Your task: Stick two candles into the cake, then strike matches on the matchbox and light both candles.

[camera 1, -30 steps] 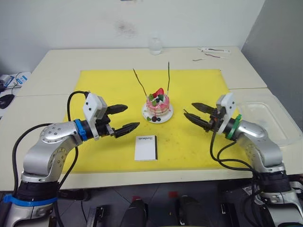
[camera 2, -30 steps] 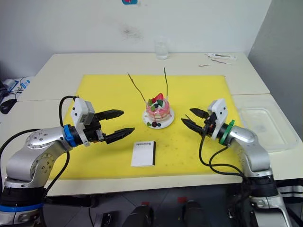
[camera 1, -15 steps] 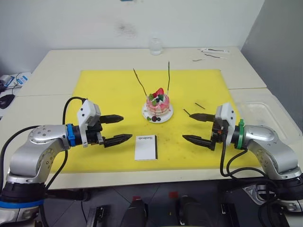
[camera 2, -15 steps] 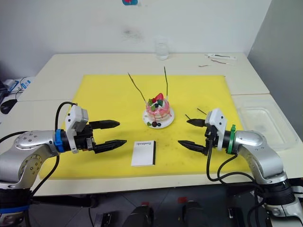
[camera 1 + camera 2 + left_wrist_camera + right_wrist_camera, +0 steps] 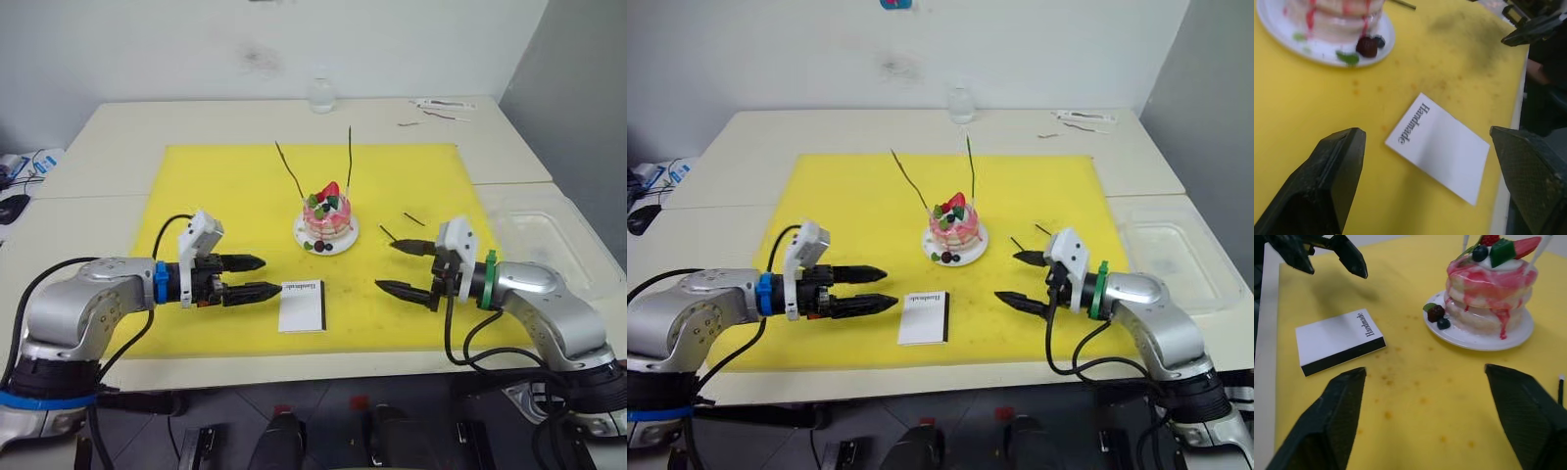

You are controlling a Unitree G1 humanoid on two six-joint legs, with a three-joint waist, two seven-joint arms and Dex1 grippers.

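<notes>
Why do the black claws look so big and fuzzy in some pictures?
In the left wrist view, the left claw sits right beside the camera, so its fingers blur while the matchbox stays sharp; the right wrist view blurs the right claw likewise.

— What do the arms look like?
— Silver rounded shells with looping black cables. The left gripper (image 5: 247, 277) has a blue wrist ring, the right gripper (image 5: 404, 269) a green one; both carry white camera blocks and tapered black fingers.
</notes>
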